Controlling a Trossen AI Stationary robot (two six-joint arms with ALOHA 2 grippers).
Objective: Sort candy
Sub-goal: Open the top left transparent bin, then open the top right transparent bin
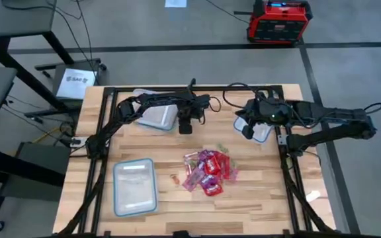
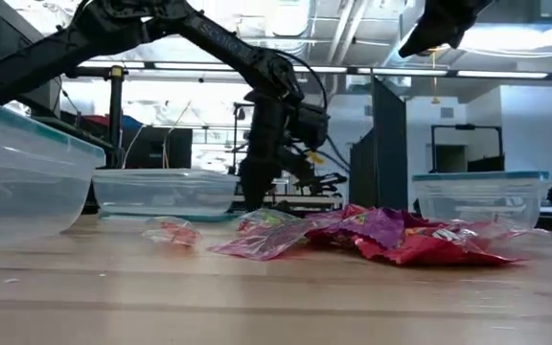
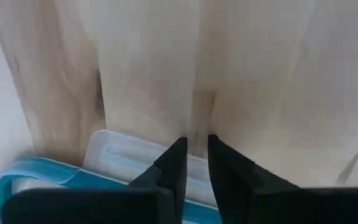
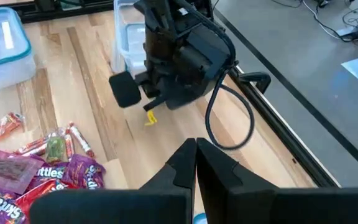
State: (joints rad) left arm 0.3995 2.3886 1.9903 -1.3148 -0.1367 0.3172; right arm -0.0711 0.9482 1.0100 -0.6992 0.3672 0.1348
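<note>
Wooden table (image 1: 256,198) carries everything. Left arm reaches from the left edge across the far half, elbow bent, wrist turned down; left gripper (image 1: 186,125) sits low near the far middle of the table, just beside a clear box (image 1: 157,118) at the far edge. In its wrist view the fingers (image 3: 176,163) are almost together with only a thin slit between them, nothing held, tips over bare wood at that box's rim (image 3: 114,146).

Right arm comes in from the right edge, folded back on itself; right gripper (image 1: 249,130) hangs above a second box (image 1: 262,132) near the far right corner. Its fingers (image 4: 182,160) are pressed together and hold nothing.

Candy (image 1: 208,170) lies in a loose pile at the table's middle, slightly toward the near edge: red and purple packets overlapping, a few small pieces spread to the pile's left. One small yellow piece (image 4: 150,118) is attached to the left gripper, above the table; too small to tell what it is.

Third box (image 1: 135,187) sits at the near left, well apart from the pile. A red case (image 1: 278,21) stands on the floor beyond the far edge. Nothing lies between either gripper and the pile.
</note>
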